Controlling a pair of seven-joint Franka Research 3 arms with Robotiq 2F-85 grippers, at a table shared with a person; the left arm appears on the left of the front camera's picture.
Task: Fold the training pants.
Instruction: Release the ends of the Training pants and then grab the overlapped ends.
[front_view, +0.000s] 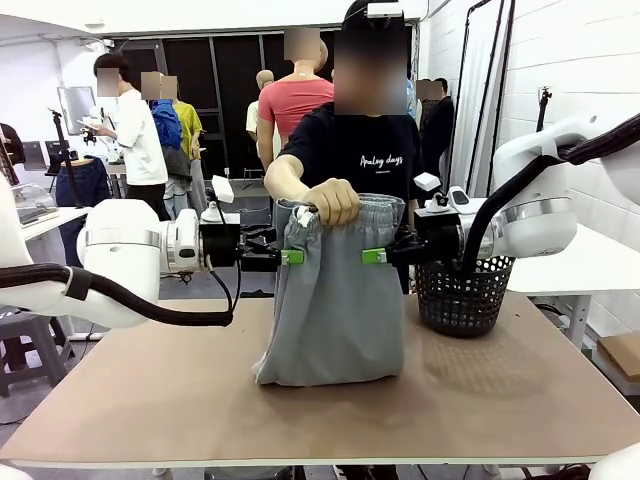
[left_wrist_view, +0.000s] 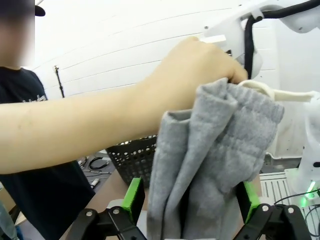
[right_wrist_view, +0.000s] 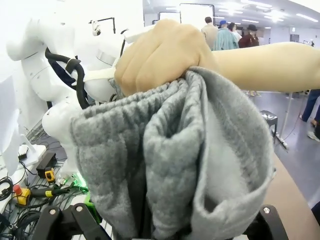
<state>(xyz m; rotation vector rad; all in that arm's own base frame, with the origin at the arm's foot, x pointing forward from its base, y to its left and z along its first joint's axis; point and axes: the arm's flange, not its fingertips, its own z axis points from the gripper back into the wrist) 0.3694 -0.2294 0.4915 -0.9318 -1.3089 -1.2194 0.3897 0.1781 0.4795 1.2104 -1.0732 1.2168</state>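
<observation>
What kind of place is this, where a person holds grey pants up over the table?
Probably a robotics lab or test workshop: a white left arm and right arm share a plain table with a person, and cables and hand tools lie nearby.

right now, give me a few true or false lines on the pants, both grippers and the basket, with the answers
1. A person's hand holds the training pants up by the waistband. True.
2. The pants lie flat on the table. False: they hang from the hand, and only their lower end rests on the table.
3. The left gripper is shut on the cloth. False: its jaws stand open, with the cloth hanging between them.
4. The right gripper is open at the pants' other edge. True.
5. The black mesh basket stands on the table on the robot's right side. True.
</observation>
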